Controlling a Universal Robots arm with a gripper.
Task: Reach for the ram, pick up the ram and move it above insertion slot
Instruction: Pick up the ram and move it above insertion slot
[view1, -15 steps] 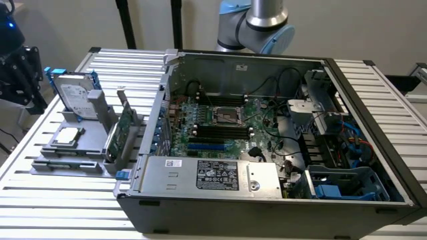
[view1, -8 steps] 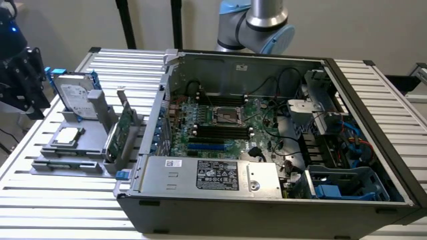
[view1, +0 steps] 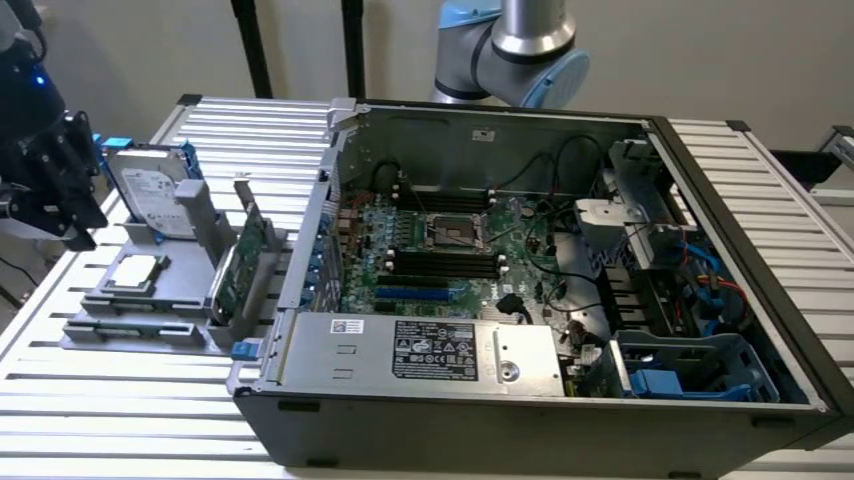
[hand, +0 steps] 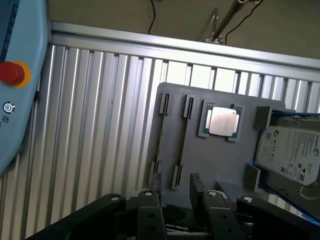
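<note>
The ram (hand: 182, 142) stands on edge in a gray holder (hand: 220, 160) on the slatted surface (hand: 100, 125), and through the wrist camera I read it as a thin dark line running between two pairs of clips, just ahead of the gripper (hand: 173, 191) and below it. The gripper is empty, with its jaws set moderately wide and not touching anything.

My main worry is the second thin line (hand: 159, 137) in the parallel slot just beside the first (I cannot tell whether it is another stick or a bare groove). Since the two lie so close together, a small sideways error could land a finger on the wrong one, or the jaws could straddle both.

The clips at each end are another hazard. A finger coming down on one would stop short and close on plastic.

The line of the ram also looks slightly skewed against the gripper's gap, so an off-square pinch might cock the stick in its groove and drag the holder along.

The processor (hand: 223, 121) and hard drive (hand: 292, 155) sit further along the holder on one side of the gripper, close enough to be clipped. In the exterior view the gripper (view1: 54, 185) hangs beside the holder, well apart from the open computer case (view1: 400, 420).
</note>
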